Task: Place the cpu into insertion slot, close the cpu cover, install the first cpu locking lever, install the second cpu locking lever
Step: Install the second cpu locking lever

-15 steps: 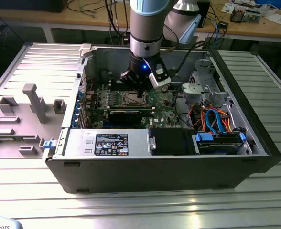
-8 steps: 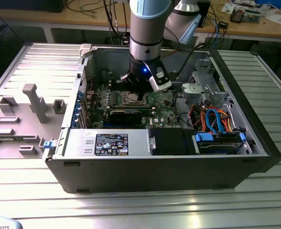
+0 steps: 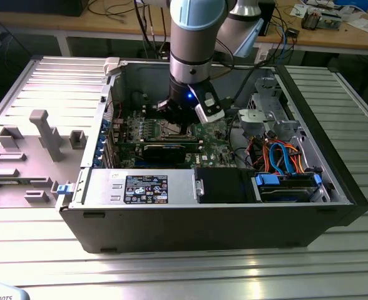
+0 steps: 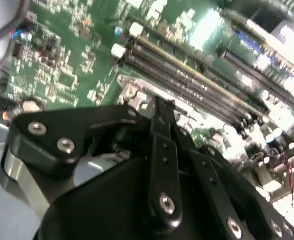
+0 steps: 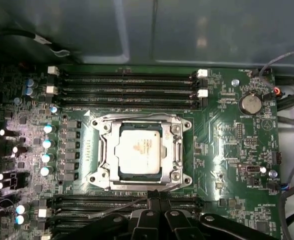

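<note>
Black multi-link gripper [image 5: 154, 197] is down inside the open PC case, fingers pressed together with no gap, nothing held. Same in the second wrist view: fingertips [image 4: 159, 107] meet at a point over the green motherboard [image 4: 62, 65]. In the first wrist view the tip sits at the edge of the socket frame, on the side toward the nearer bank of long black memory slots [image 5: 122, 202].

Square silver-topped cpu [image 5: 138, 151] lies flat in the silver-rimmed insertion slot [image 5: 103, 150], seated square. Thin silver metal cpu cover [image 5: 176, 150] is down around it, the chip showing through the window. Can't tell whether the thin wire locking levers along the frame are latched.

Second bank of black memory slots [image 5: 127, 90] on the far side of the socket, white latches at the ends. Round silver coin cell battery [image 5: 250, 104] well apart from the socket, near the board edge.

Exterior view: silver-and-blue robot arm [image 3: 193, 44] reaches down into the dark open computer case [image 3: 209, 219], gripper [image 3: 179, 122] over the board centre. Grey fixture tray [image 3: 27, 150] sits beside the case at the exterior view's left, all on a ribbed aluminium table [image 3: 171, 269].
</note>
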`<state>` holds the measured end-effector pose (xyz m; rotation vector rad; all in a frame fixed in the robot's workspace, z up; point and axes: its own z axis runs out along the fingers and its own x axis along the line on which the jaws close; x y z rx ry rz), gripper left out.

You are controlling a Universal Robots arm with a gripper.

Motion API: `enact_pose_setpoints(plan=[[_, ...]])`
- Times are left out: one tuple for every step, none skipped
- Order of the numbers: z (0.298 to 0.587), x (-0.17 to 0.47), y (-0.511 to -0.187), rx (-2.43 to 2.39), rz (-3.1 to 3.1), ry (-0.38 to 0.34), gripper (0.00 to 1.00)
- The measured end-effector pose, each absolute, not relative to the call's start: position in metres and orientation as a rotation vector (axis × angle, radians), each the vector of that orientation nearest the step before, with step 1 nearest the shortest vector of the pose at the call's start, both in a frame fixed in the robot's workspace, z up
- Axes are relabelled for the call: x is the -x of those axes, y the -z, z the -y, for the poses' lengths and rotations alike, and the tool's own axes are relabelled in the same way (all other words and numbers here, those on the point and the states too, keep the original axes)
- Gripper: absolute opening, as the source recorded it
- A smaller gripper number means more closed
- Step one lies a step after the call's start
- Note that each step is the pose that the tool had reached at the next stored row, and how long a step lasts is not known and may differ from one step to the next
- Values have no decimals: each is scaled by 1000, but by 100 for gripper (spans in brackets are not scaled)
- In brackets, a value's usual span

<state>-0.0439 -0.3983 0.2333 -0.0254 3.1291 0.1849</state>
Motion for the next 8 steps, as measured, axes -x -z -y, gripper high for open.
enact_pose_setpoints(plan=[[399, 44, -232, 27, -3137, -186, 11], [399, 47, -232, 32, -3141, -190, 11], [399, 49, -231, 35, -3141, -192, 11], [399, 51, -231, 37, -3142, -192, 11], [399, 54, -231, 40, -3142, -193, 11], [399, 56, -230, 42, -3143, -194, 11], [400, 57, -230, 44, -3143, -195, 11], [400, 59, -230, 45, -3143, -196, 11]])
